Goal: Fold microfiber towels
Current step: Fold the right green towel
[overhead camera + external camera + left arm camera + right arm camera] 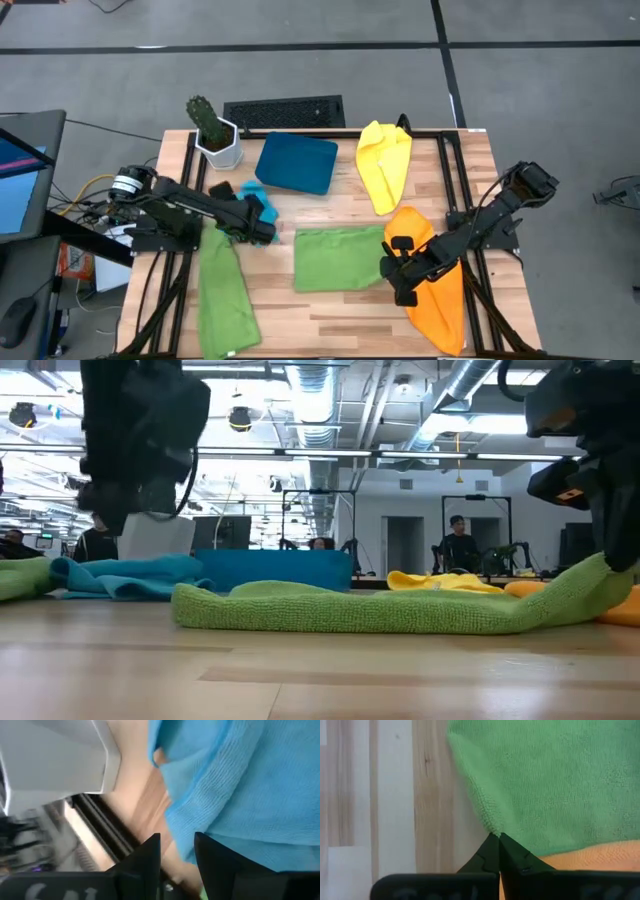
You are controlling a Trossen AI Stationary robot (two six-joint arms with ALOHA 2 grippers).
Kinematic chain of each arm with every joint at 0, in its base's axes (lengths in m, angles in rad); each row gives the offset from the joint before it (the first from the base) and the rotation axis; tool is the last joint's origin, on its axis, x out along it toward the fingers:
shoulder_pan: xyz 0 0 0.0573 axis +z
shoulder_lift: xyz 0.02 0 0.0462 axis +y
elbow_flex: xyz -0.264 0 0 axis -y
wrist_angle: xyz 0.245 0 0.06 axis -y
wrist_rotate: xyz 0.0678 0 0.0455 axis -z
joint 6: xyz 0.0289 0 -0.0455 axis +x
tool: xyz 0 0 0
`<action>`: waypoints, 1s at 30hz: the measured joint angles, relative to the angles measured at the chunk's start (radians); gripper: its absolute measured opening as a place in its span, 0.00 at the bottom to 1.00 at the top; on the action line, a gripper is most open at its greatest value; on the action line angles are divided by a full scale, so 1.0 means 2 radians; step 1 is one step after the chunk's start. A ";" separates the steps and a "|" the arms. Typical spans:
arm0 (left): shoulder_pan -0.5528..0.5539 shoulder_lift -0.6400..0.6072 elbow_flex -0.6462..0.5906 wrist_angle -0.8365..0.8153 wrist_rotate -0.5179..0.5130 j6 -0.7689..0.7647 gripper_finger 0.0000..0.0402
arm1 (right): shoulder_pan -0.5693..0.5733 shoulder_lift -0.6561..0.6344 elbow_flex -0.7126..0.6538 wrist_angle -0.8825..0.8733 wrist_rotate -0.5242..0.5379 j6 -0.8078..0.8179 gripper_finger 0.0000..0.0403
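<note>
A green towel [338, 258] lies flat mid-table. My right gripper [495, 839] is shut on its corner at the table's right, beside the orange towel [438, 285]. My left gripper [177, 851] is open, its fingers standing over the edge of the crumpled sky-blue towel [240, 785] at the table's left [258, 200]; whether they touch it I cannot tell. A second green towel [225, 295] lies at the near left edge. The yellow towel [385, 165] lies at the far right. My right gripper pinches the green towel's corner [492, 831] between its two fingertips, coming steeply from above. That end of the towel [585, 578] is raised off the table, while the rest [350, 608] lies flat on the wood.
A dark teal tray [297, 162] and a white pot with a cactus [215, 138] stand at the far side. Black frame rails [445, 170] run along the table's left and right sides. Bare wood shows near the front edge [330, 315]. People stand in the room beyond.
</note>
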 joint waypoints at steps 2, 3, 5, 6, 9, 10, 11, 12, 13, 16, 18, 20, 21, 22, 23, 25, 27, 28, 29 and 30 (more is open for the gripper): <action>-0.007 -0.028 0.006 0.018 0.026 -0.002 0.28 | -0.002 0.000 0.000 0.012 0.000 0.000 0.06; -0.011 -0.043 0.007 0.039 0.041 -0.007 0.28 | -0.003 0.000 0.000 0.017 0.000 0.000 0.06; -0.023 -0.076 0.010 0.097 0.053 -0.028 0.28 | -0.004 0.000 0.000 0.027 0.000 0.000 0.05; -0.030 -0.093 0.010 0.132 0.056 -0.038 0.28 | -0.003 0.000 0.000 0.029 0.000 0.000 0.05; -0.051 -0.126 0.009 0.243 0.036 -0.048 0.28 | 0.001 0.000 0.000 0.032 0.000 0.000 0.05; -0.057 -0.129 0.009 0.280 0.024 -0.047 0.28 | 0.001 0.000 0.000 0.031 0.000 0.000 0.06; -0.062 -0.129 0.009 0.315 0.018 -0.039 0.28 | 0.001 0.000 0.000 0.032 0.000 0.000 0.06; -0.067 -0.124 0.009 0.346 0.018 -0.028 0.27 | 0.001 0.000 0.000 0.032 0.000 0.000 0.07; -0.071 -0.112 0.009 0.376 0.020 -0.014 0.26 | 0.001 0.000 0.000 0.032 0.000 0.000 0.07; -0.083 -0.059 0.009 0.458 0.059 0.024 0.20 | 0.001 0.000 0.000 0.035 0.000 0.001 0.07; -0.095 -0.017 0.011 0.508 0.083 0.042 0.14 | 0.001 0.000 0.001 0.042 0.001 0.004 0.07; -0.105 0.024 0.011 0.556 0.099 0.054 0.07 | 0.001 0.000 0.001 0.048 0.000 0.004 0.07; -0.109 0.042 0.011 0.572 0.105 0.055 0.04 | 0.001 0.000 0.001 0.051 0.001 0.004 0.06; -0.113 0.059 0.011 0.592 0.112 0.054 0.02 | 0.002 0.000 0.001 0.052 0.000 0.004 0.06; -0.115 0.074 0.012 0.611 0.122 0.053 0.01 | 0.002 0.000 0.001 0.052 0.000 0.004 0.06; -0.121 0.094 0.012 0.611 0.131 0.042 0.02 | 0.002 0.000 0.001 0.053 0.000 0.004 0.06; -0.127 0.109 0.012 0.610 0.141 0.029 0.01 | 0.003 0.000 0.001 0.053 0.000 0.004 0.07; -0.130 0.112 0.011 0.605 0.144 0.026 0.01 | 0.003 0.000 0.001 0.054 0.000 0.004 0.07; -0.133 0.112 0.011 0.605 0.147 0.026 0.00 | 0.004 0.000 0.001 0.056 0.000 0.004 0.07; -0.135 0.112 0.011 0.607 0.148 0.026 0.00 | 0.005 0.000 0.001 0.055 0.000 0.004 0.07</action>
